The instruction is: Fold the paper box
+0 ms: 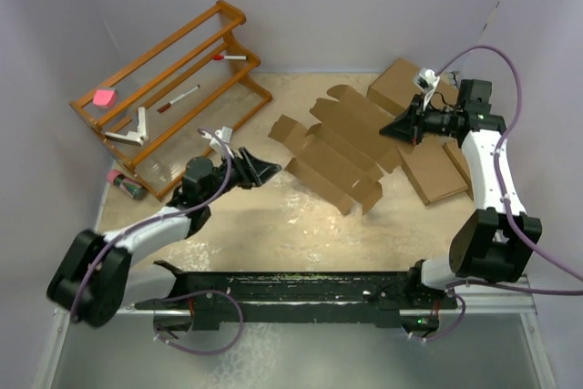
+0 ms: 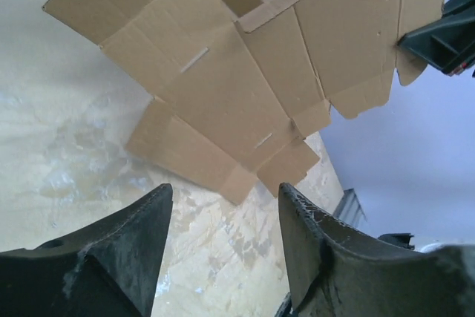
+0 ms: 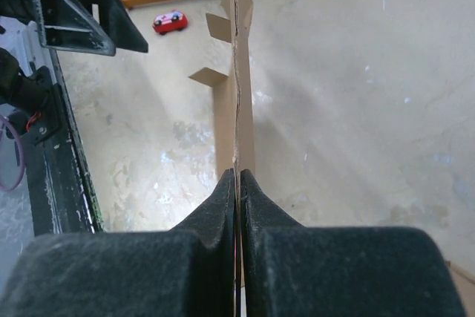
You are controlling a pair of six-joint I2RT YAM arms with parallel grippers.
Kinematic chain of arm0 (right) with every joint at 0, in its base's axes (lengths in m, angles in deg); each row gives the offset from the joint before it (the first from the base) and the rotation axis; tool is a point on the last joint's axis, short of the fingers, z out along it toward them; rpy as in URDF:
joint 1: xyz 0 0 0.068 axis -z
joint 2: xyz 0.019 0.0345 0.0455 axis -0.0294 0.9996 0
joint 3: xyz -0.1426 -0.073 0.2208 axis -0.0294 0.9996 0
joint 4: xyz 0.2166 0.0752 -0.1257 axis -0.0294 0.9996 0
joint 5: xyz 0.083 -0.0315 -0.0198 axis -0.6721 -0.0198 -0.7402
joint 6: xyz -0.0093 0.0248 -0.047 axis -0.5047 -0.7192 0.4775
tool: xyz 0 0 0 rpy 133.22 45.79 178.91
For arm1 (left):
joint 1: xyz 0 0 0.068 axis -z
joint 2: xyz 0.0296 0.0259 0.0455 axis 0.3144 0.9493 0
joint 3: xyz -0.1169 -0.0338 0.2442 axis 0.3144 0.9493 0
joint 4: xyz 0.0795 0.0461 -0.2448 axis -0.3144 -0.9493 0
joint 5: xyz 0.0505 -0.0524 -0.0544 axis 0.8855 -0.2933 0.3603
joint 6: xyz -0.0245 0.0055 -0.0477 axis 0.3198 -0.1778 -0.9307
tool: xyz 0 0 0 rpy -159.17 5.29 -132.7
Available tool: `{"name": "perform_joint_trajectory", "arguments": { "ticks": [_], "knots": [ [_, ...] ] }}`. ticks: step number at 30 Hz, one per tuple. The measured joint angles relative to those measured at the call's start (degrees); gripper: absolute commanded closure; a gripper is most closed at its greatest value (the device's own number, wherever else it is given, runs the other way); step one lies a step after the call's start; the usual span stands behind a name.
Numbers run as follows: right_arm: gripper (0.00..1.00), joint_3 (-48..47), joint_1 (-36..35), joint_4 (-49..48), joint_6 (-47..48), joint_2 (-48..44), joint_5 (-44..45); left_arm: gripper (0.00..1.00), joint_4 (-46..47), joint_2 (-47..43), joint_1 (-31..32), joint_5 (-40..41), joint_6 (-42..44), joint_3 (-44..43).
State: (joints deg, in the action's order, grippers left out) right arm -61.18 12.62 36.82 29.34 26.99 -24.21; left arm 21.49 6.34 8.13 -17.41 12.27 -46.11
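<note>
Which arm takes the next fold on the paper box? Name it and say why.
Left, probably. The left gripper is open, empty and faces the paper box; the right gripper is shut on its edge, steadying it.

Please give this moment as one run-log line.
paper box: unfolded sheet | left gripper: jaws open, holding nothing | right gripper: jaws shut on paper box edge

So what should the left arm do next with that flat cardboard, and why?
Probably ease the left gripper forward to the nearest flap of the paper box and close on it. Its jaws stand open with nothing between them, just short of the sheet, while the right gripper is shut on the opposite edge. The sheet lies unfolded, so a fold seems to need a second grip.
</note>
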Motion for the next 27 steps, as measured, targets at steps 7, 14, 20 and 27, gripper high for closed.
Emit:
{"name": "perform_joint_trajectory", "arguments": {
  "ticks": [7, 14, 20, 27],
  "knots": [
    [1.00, -1.9, 0.0, -1.6, 0.1, -0.5, -1.2, 0.33, -16.0, -12.7, 0.8, 1.1, 13.2, -3.0],
    [1.00, 1.0, 0.0, -8.2, 0.2, 0.2, 0.3, 0.32, -22.7, -6.9, 20.5, 8.7, 29.0, -10.9],
    [1.00, 3.2, 0.0, -11.6, 0.2, 2.8, 1.9, 0.30, -23.0, 7.6, 34.0, 17.7, 37.4, -18.1],
    [1.00, 3.2, 0.0, -11.7, 0.2, 7.8, 2.0, 0.30, -29.5, 23.3, 36.8, 26.3, 37.4, -32.0]
  ]
}}
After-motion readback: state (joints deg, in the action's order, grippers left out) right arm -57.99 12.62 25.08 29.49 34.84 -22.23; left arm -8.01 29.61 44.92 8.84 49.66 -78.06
